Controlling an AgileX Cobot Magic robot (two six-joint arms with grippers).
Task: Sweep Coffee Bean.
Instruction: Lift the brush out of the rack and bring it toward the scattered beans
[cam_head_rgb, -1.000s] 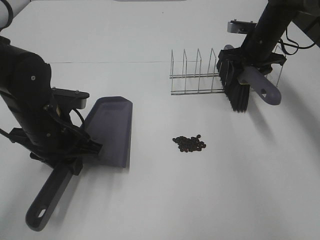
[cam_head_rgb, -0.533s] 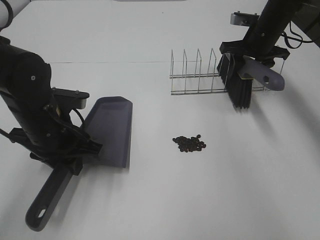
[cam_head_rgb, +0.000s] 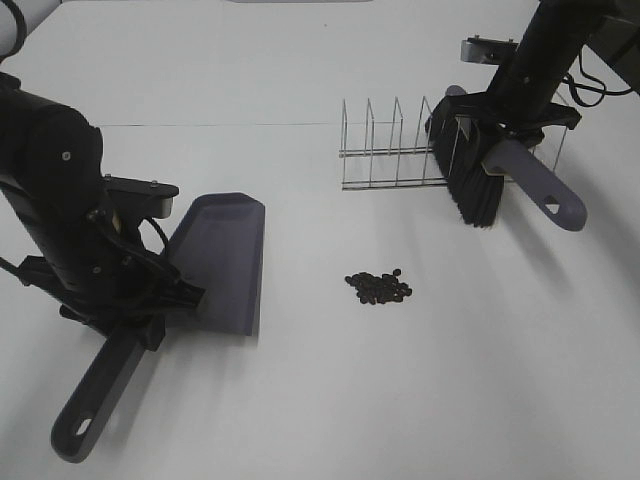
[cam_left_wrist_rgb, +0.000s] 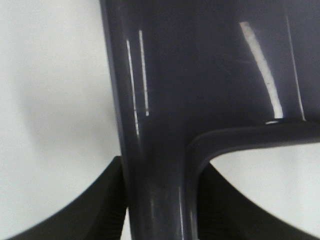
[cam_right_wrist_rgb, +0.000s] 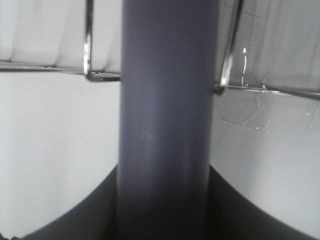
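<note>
A small heap of dark coffee beans (cam_head_rgb: 379, 287) lies on the white table, right of centre. My left gripper (cam_head_rgb: 140, 315) is shut on the handle of the grey-purple dustpan (cam_head_rgb: 228, 258), whose pan rests on the table left of the beans; the handle fills the left wrist view (cam_left_wrist_rgb: 160, 150). My right gripper (cam_head_rgb: 505, 140) is shut on the grey handle of the brush (cam_head_rgb: 530, 180). The brush's black bristles (cam_head_rgb: 472, 175) hang at the right end of the wire rack (cam_head_rgb: 395, 150). The handle fills the right wrist view (cam_right_wrist_rgb: 164, 115).
The wire rack stands behind the beans, and its wires also show in the right wrist view (cam_right_wrist_rgb: 90, 50). The dustpan's long handle end (cam_head_rgb: 85, 420) points to the table's front left. Bare table lies between the rack and the beans.
The brush has tilted: its handle has swung down and to the right, and the bristles have shifted slightly along the rack's right end. The left arm and dustpan have not moved.
</note>
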